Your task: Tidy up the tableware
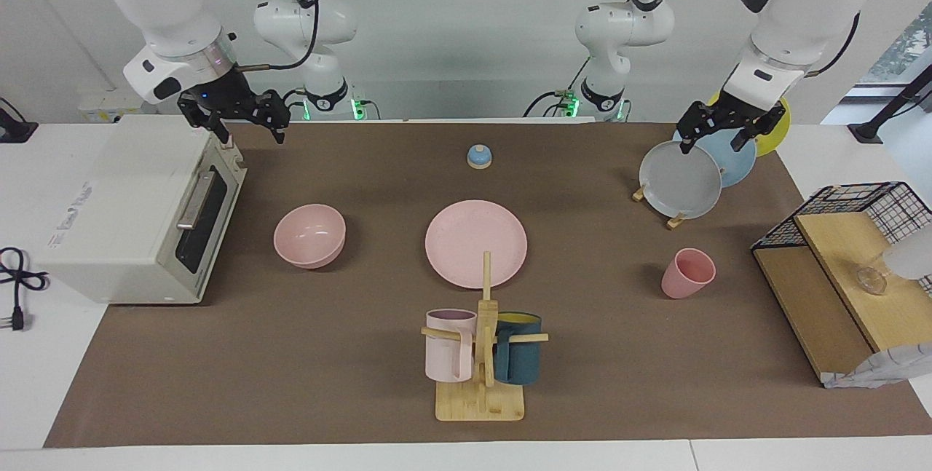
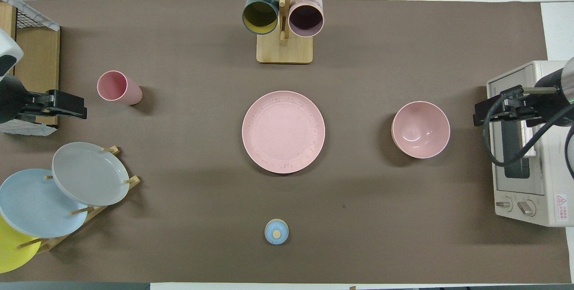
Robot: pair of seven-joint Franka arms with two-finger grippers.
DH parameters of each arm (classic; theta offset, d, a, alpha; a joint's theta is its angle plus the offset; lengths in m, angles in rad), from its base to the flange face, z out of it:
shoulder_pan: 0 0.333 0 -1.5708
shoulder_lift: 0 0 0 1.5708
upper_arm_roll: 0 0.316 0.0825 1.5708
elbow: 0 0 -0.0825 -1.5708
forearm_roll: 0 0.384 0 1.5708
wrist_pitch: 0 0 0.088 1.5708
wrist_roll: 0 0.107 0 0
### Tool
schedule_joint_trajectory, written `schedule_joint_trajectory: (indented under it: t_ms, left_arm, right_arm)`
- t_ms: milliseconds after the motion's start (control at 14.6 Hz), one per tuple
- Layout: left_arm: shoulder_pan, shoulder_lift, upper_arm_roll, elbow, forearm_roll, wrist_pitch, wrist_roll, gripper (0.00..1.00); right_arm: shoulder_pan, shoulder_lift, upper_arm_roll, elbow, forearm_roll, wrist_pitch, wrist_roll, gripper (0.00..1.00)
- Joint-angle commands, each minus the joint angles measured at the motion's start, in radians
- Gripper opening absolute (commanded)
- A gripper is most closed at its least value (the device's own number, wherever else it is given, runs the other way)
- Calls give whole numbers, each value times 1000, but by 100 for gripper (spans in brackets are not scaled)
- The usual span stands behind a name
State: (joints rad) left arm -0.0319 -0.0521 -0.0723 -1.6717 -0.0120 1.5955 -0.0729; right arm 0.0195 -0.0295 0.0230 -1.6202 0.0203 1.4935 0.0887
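Observation:
The pink plate (image 1: 476, 242) (image 2: 283, 132) lies flat at the table's middle. The pink bowl (image 1: 309, 234) (image 2: 420, 129) stands upright beside it toward the right arm's end. The pink cup (image 1: 688, 273) (image 2: 119, 87) stands upright toward the left arm's end, slightly farther from the robots than the plate. My left gripper (image 1: 713, 142) (image 2: 71, 104) is open, empty and raised near the plate rack, apart from the cup. My right gripper (image 1: 247, 132) (image 2: 493, 110) is open, empty and raised over the toaster oven's door side.
A toaster oven (image 1: 138, 216) (image 2: 524, 146) stands at the right arm's end. A rack with grey, blue and yellow plates (image 1: 681, 180) (image 2: 89, 173) and a wooden shelf (image 1: 837, 289) stand at the left arm's end. A mug tree (image 1: 480, 354) (image 2: 283, 21) and a blue bell (image 1: 479, 156) flank the plate.

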Motion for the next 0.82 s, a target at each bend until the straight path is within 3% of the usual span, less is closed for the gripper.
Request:
schedule_joint_trajectory:
  t_ms: [0,412,618,756]
  left_arm:
    - [-2,-12,3,-10,17,-2,-2,100]
    - [-2,-12,3,-10,17,-2,-2,100]
    - [-2,-12,3,-11,17,-2,-2,100]
    - [-2,-12,3,-10,17,-2,-2,100]
  right_arm:
    - [-9,-10,3,-1,12,-18,-35,100]
    - [9,-26,6,-30,29,-3,-70,100]
    - [115,-70,8,-211,29,265,-20,100]
    - [184,-38,8,-303,29,412,44,100]
